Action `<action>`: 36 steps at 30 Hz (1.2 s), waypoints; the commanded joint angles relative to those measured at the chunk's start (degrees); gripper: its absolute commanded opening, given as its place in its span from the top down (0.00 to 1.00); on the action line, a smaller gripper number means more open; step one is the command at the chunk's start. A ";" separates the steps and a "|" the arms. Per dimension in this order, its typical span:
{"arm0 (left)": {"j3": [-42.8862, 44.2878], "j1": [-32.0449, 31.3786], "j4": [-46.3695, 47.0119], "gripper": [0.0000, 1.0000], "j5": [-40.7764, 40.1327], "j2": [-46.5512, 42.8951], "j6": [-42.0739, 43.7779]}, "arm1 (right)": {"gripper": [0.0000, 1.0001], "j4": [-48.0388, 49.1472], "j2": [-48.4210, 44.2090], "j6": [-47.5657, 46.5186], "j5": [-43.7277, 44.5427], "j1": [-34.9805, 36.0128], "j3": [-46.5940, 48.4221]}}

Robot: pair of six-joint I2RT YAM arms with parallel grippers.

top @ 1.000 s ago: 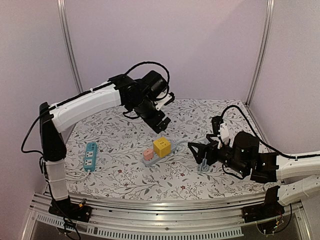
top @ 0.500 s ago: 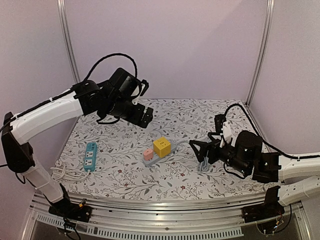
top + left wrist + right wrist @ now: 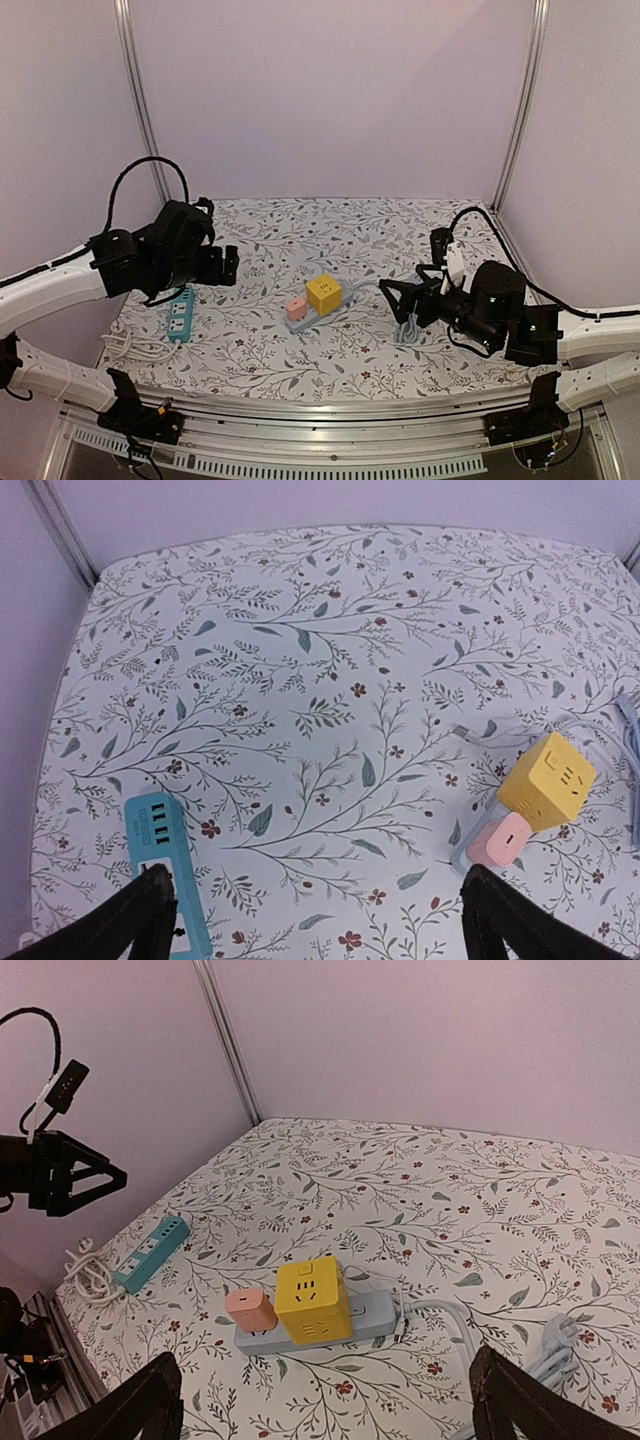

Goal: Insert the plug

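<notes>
A grey power strip (image 3: 352, 296) lies mid-table with a pink plug (image 3: 296, 308) and a yellow cube adapter (image 3: 324, 293) seated in it side by side. They also show in the right wrist view as strip (image 3: 372, 1315), pink plug (image 3: 250, 1310) and cube (image 3: 313, 1300). My left gripper (image 3: 225, 266) is open and empty, hovering by a teal power strip (image 3: 180, 312) at the left. In the left wrist view the gripper (image 3: 315, 885) spans bare cloth between the teal strip (image 3: 160, 870) and the pink plug (image 3: 498, 840). My right gripper (image 3: 395, 300) is open and empty, right of the grey strip.
A bundled grey cable (image 3: 408, 330) lies under the right gripper. A white cable coil (image 3: 125, 345) lies by the teal strip near the left front edge. Purple walls with metal posts enclose the floral-patterned table (image 3: 300, 230).
My left arm has swung from above the grey strip back to the left, ending near the teal strip. The right arm has barely moved.
</notes>
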 commanded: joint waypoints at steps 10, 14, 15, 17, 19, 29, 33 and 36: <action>-15.08 14.54 9.06 0.01 -5.74 -1.11 -4.26 | 0.01 -1.12 -0.91 0.53 0.71 -0.18 0.44; -17.59 18.41 12.23 0.00 -2.39 -0.20 -2.58 | 0.01 -1.04 -1.07 0.74 0.70 -0.13 0.48; -18.12 19.19 12.77 0.00 -1.87 0.20 -2.12 | 0.01 -1.03 -0.79 0.75 0.71 -0.14 0.55; -19.00 20.69 13.77 0.00 -0.62 0.88 -1.47 | 0.01 -0.95 -0.27 0.76 0.75 -0.13 0.81; -20.27 22.54 15.48 0.01 1.39 2.04 -0.39 | 0.01 -0.95 0.55 0.67 0.67 -0.18 1.21; -20.91 26.82 19.06 0.08 5.81 9.48 0.20 | 0.01 -1.13 1.94 0.61 -0.08 -0.15 1.74; -19.62 28.90 19.24 0.10 7.96 13.28 0.76 | 0.01 -1.19 1.41 0.67 -0.08 -0.12 1.56; -19.11 30.44 19.76 0.10 9.55 15.80 0.86 | 0.01 -1.21 1.27 0.61 -0.08 -0.13 1.55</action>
